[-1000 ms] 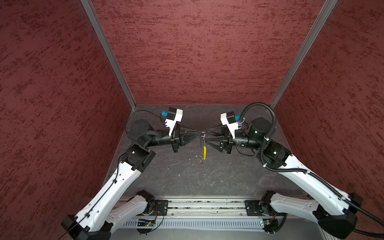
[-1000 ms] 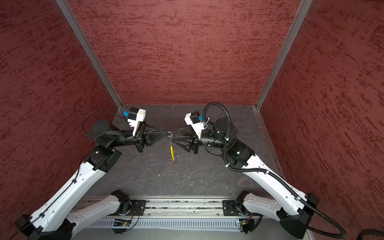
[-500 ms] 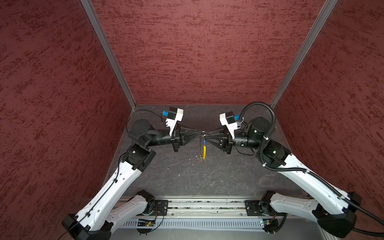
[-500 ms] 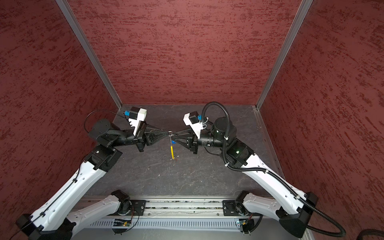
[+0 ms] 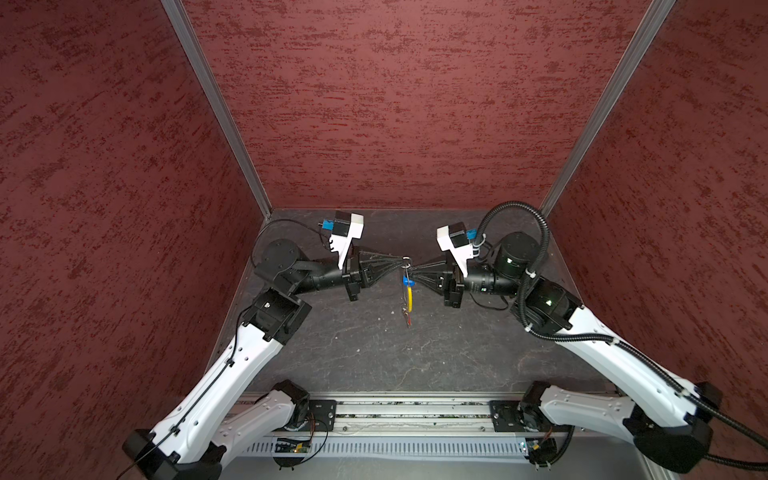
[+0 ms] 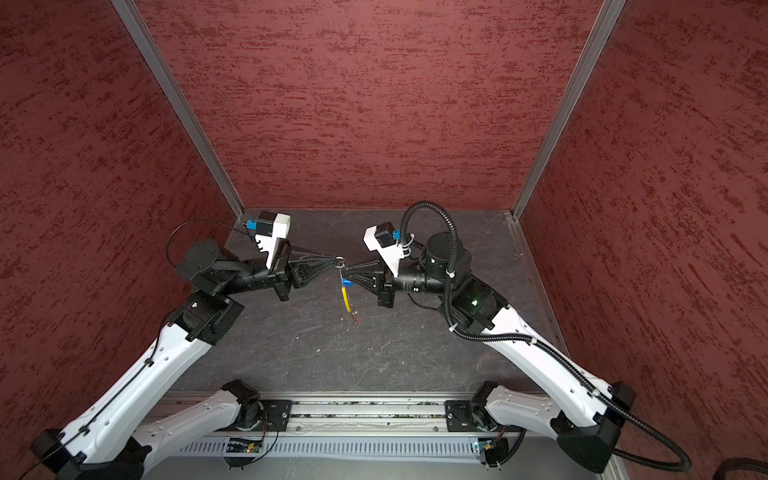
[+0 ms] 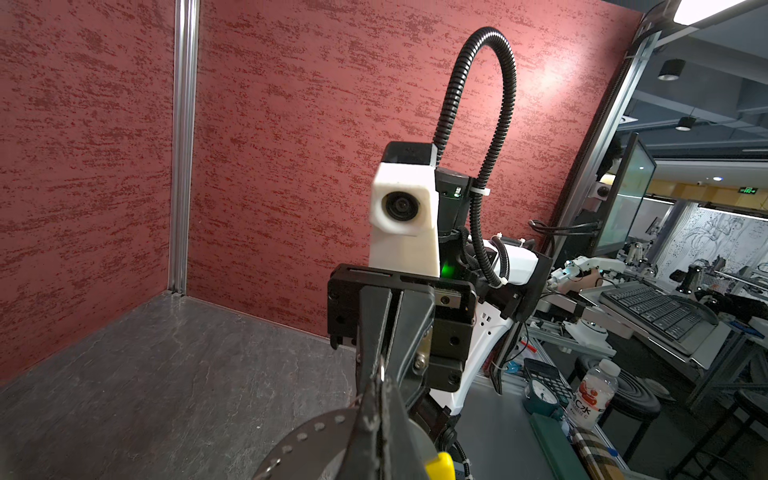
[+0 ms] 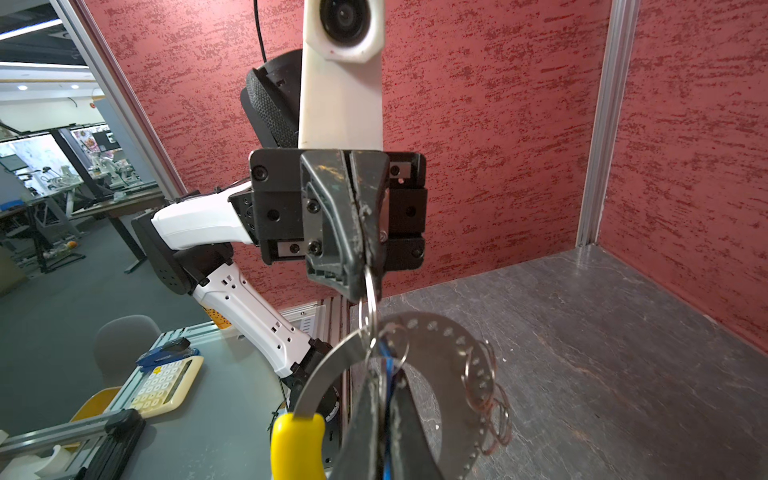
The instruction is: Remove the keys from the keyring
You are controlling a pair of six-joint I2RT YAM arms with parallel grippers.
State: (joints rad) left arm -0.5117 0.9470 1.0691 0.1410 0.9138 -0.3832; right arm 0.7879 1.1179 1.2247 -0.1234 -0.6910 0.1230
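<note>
Both top views: mid-extraction, neither key off. Clamping the split ring (image 5: 407, 262) with left gripper (image 5: 401, 261), fingers fully together on it, well above the table (image 5: 374, 353). Meeting it tip to tip with right gripper (image 5: 414, 269), pinched closed too. Dangling below the tips: keyring (image 5: 409, 300), blue key (image 5: 408, 283) at its top, red key (image 5: 407, 320) at the low end.

Left wrist: own closed fingertips (image 7: 399, 432), right gripper and arm facing them, part of a holed metal disc and a corner of yellow sleeve (image 7: 440, 463) at frame edge; ring contact hidden. Readable: bottle (image 7: 590, 395) label, a "C" plus one character, rest too small. Green sign (image 7: 748, 190) illegible.

Right wrist: blue streak sandwiched between right fingers, so probably gripping the blue key. Left fingers biting the split ring edge-on.

Next, by judgement: hold left clamp rigid, then rotate and slide with right to walk the key head round the ring's coil to its gap. No straight yank, with thin wire prone to slipping.
</note>
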